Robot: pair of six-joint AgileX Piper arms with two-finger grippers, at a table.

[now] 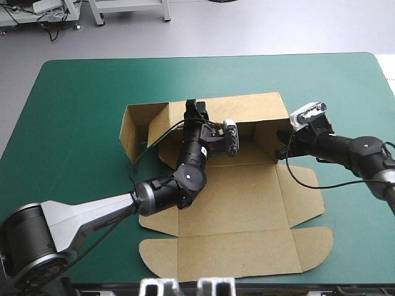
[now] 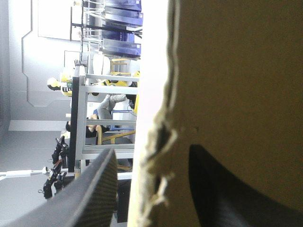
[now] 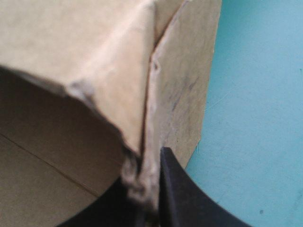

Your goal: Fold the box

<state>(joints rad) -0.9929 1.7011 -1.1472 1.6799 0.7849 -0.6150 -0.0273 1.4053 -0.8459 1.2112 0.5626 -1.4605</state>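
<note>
Box [image 1: 234, 203] sits mid-desk. Its far half has walls raised; the near half lies flat toward the near edge. Left gripper [image 1: 196, 112] is part open at the top edge of the far wall [image 1: 253, 108], and the left wrist view shows board between its fingers. Right gripper [image 1: 282, 150] is pinched on the right wall [image 1: 271, 137] at the far right corner, fingers nearly meeting with board between them.

Risks:
- **Tearing:** the board edge looks frayed and soft at both grippers. A hard pull or twist could likely tear it or crease it off the fold line.
- **Skew:** only the right arm holds the sheet. If it moves alone, the box may skew or slide on the desk [image 1: 74, 111], or a wall may spring out.
- **Blocked panel:** the left arm lies across the flat panel, so raising the near flaps [image 1: 308, 246] now would likely hit it.
- **Loose wall:** the left wall [image 1: 133, 129] stands splayed outward and unheld, and may drop flat.

Room: there is broad bare cover left, far and right of the box. The near flaps lie close to the near desk edge, so there is little room there. The right arm has free space on its side. The left arm is crowded inside the box.
</note>
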